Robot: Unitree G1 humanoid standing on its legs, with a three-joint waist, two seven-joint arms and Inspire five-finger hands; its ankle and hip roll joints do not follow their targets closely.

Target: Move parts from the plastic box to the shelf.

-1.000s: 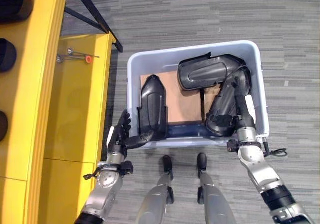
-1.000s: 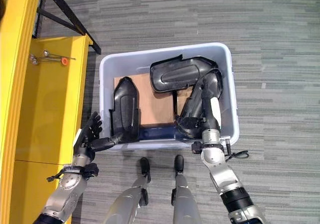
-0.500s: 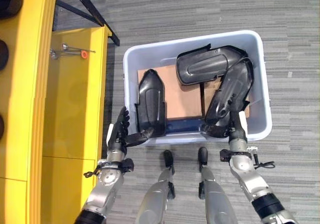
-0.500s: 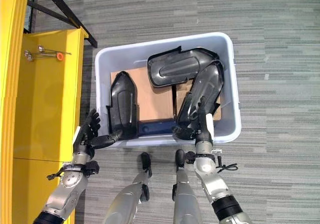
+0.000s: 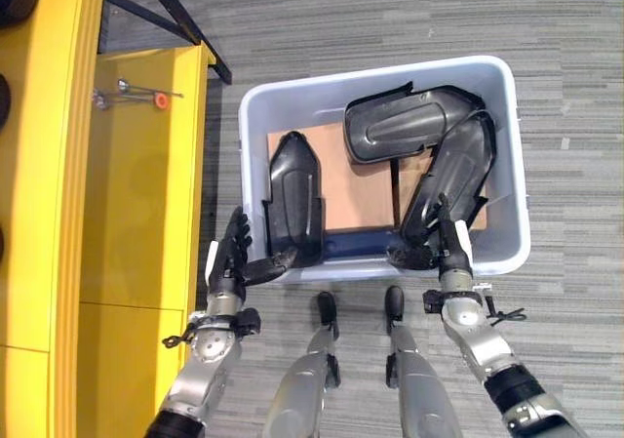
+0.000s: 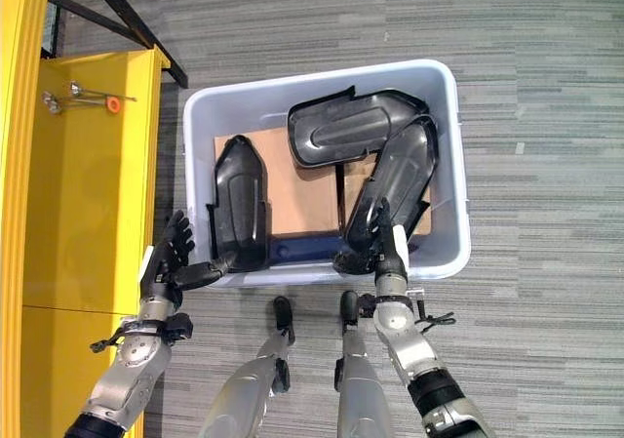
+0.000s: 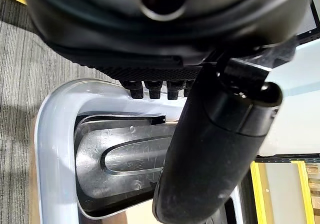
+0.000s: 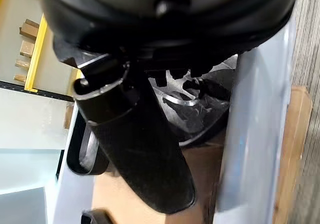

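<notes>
Both robot hands point(image 5: 234, 260) splayed at plastic box point(image 5: 255, 126) rim

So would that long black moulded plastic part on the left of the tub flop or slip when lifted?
The long black moulded plastic part looks like a rigid shell, so probably stiff and light. Its glossy, curved surface may slip. Leaning on the pale plastic box, it could tip.

Two silver-grey segmented arms enter from the lower left and lower right of the eye views, each with a black band on the forearm. Left hand point(image 5: 232, 262): dark, matte, slim ribbed fingers, a white strip along its outer edge. Right hand point(image 6: 387, 253): dark, with a white cover on the back. In the wrist views each hand has a rounded glossy black housing and a thick cylindrical thumb.
</notes>
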